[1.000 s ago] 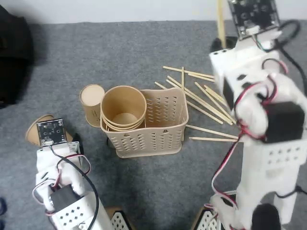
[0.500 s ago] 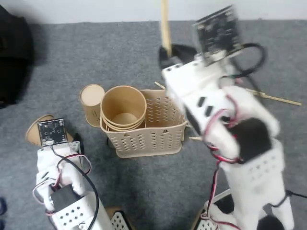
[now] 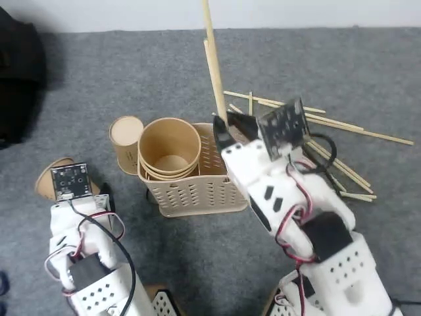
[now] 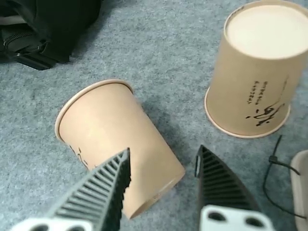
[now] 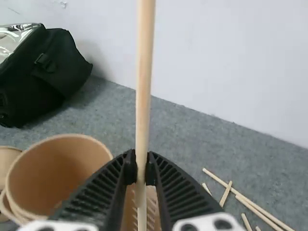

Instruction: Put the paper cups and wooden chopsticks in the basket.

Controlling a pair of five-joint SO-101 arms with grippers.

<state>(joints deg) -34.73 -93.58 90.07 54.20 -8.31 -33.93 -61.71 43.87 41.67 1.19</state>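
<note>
A wooden chopstick [image 5: 144, 72] is clamped upright between the closed jaws of the right gripper [image 5: 139, 168], low on its length, directly above the basket [image 3: 197, 191]; from the high view a second stick may be pinched alongside it, though this cannot be settled. The left gripper [image 4: 162, 154] is partly open and holds nothing, poised over a paper cup [image 4: 115, 144] lying on its side well away from the basket. Part of the basket is taken up by a stack of cups [image 3: 170, 148], so free room is judged to lie only in the half away from that stack. Because most of the stick stands above the grip, it could tip over the basket's rim once released, or strike the stack and bounce out. The lying cup could be rolled away if it is nudged by one jaw first. An upside-down cup [image 3: 125, 138] stands just beside the basket and could be knocked over by a carried cup. Loose chopsticks [image 3: 329, 125] are scattered on the basket's far side, beyond the right arm.
</note>
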